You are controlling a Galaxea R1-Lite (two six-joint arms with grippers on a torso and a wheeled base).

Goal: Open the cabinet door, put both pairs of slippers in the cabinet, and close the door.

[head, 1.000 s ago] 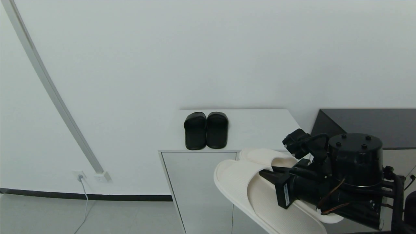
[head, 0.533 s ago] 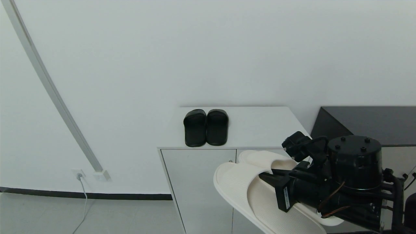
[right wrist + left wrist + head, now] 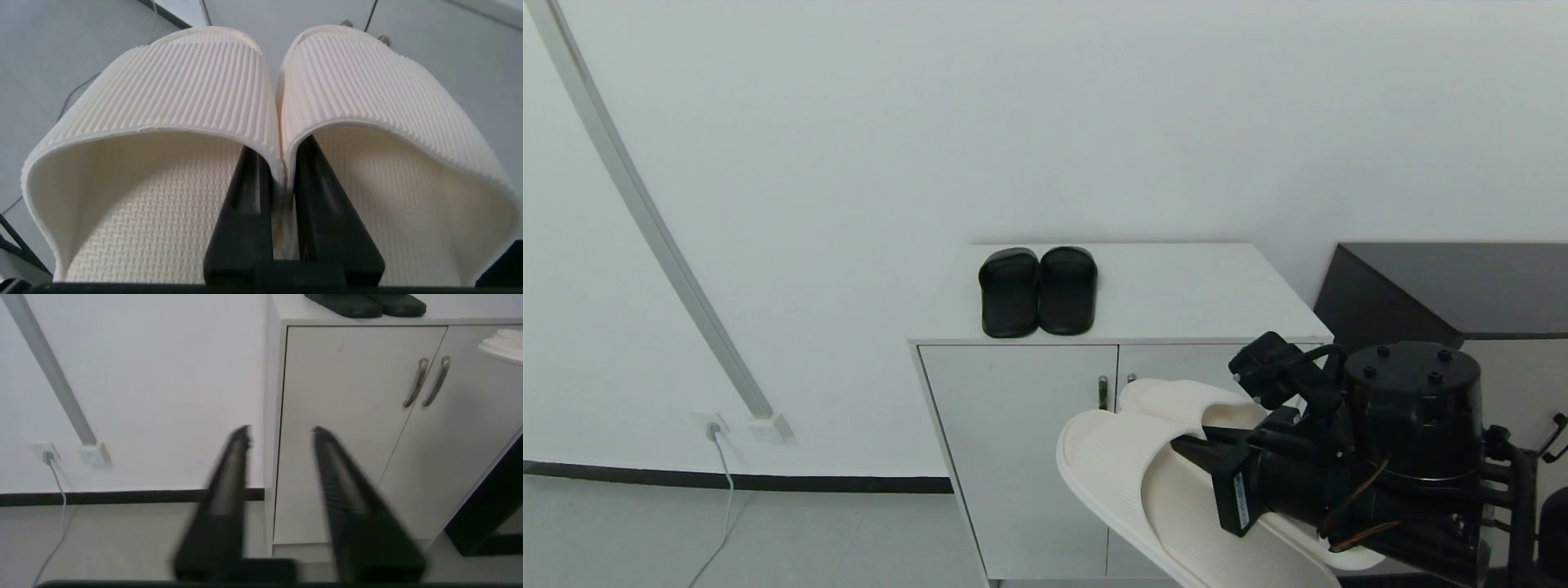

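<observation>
Off-task items I log from here:
- Plain white wall [image 3: 849, 147], the full backdrop.
- Slanted grey trunking strip [image 3: 645, 214], running down the wall to a small white box [image 3: 772, 427].
- White wall socket [image 3: 711, 425], just beside that box, with a plug in it.
- Thin white cable [image 3: 725, 498], hanging from the plug to the pale grey floor [image 3: 768, 539].
- Black skirting band [image 3: 735, 481], along the foot of the wall.
- Dark grey block-shaped unit [image 3: 1454, 286], far right, with a flat top.

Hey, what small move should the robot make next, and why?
Probably bring the open left hand to the door handles: the cabinet doors are shut, and the right hand is clamped on the white slippers.
</observation>
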